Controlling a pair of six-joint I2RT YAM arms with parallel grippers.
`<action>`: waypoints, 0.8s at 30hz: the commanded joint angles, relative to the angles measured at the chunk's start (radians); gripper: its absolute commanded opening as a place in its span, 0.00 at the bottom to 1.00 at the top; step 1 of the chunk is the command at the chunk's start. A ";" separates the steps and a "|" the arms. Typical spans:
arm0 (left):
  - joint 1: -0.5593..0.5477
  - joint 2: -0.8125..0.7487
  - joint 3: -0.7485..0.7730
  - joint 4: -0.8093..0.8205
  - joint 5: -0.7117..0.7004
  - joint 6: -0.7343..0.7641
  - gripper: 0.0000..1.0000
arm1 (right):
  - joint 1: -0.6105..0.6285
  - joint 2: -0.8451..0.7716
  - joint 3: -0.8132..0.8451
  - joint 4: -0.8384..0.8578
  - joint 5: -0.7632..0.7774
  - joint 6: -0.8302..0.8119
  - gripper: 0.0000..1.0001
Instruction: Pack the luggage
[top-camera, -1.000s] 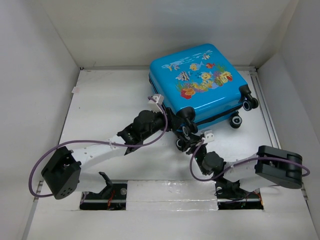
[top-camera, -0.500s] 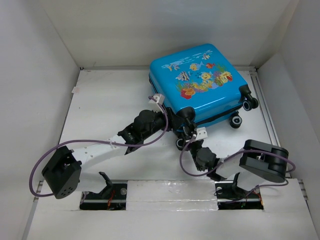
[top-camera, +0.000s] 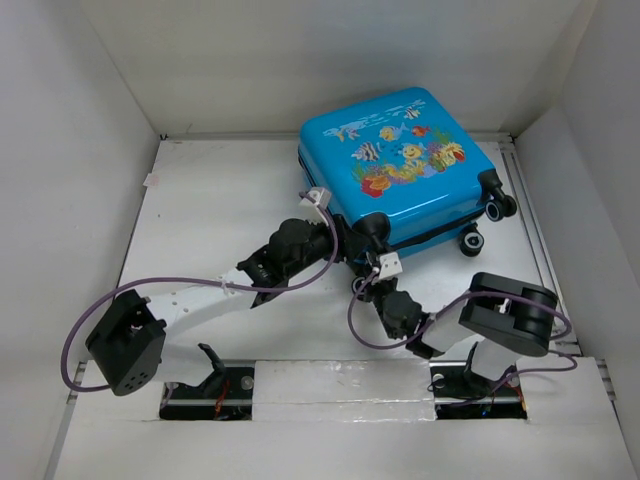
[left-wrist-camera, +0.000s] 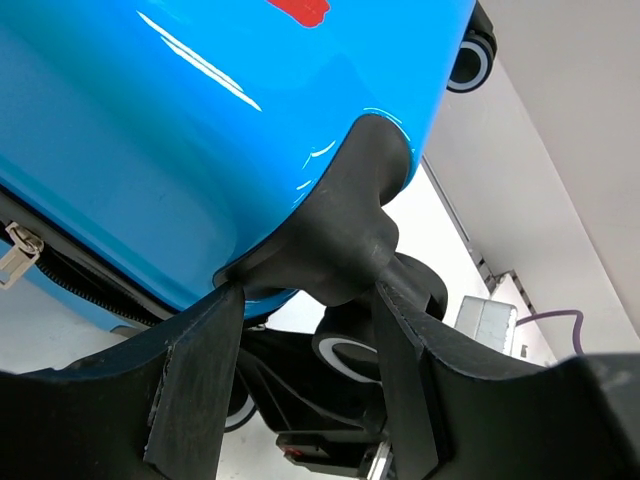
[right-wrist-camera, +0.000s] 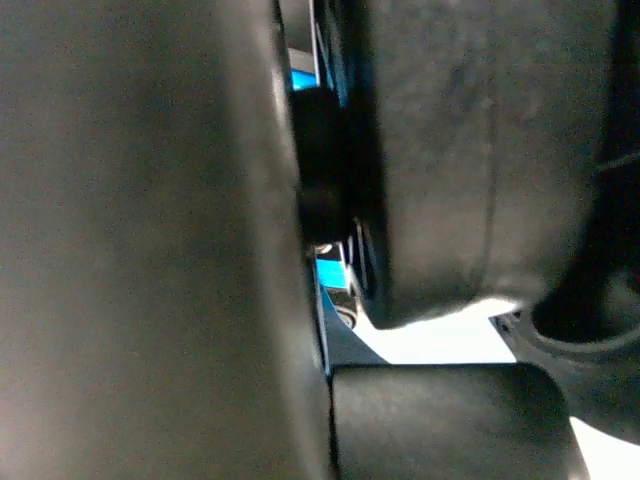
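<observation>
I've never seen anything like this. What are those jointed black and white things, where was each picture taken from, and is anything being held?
They are two robot arms bolted at the table's near edge, each ending in a two-finger gripper. The wide picture comes from a fixed camera above and behind them. In it the left arm and right arm both reach to the near corner of a blue suitcase with a fish print, lying on the white table. The other two pictures come from small cameras on the wrists. The left wrist view shows the left gripper with its fingers either side of the suitcase's black wheel mount, seemingly clamping it. The right wrist view is very close and blurred. The right gripper has its fingers nearly together there, and I cannot tell what they pinch.
</observation>
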 joint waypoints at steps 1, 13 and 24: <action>0.003 0.005 0.049 0.038 0.017 0.012 0.48 | 0.010 -0.055 0.046 0.529 -0.032 -0.025 0.08; 0.003 0.014 0.049 0.038 0.017 0.012 0.48 | 0.036 -0.104 0.024 0.529 -0.016 -0.077 0.39; 0.003 0.043 0.049 0.038 0.044 0.003 0.46 | 0.027 -0.124 0.060 0.529 -0.013 -0.120 0.00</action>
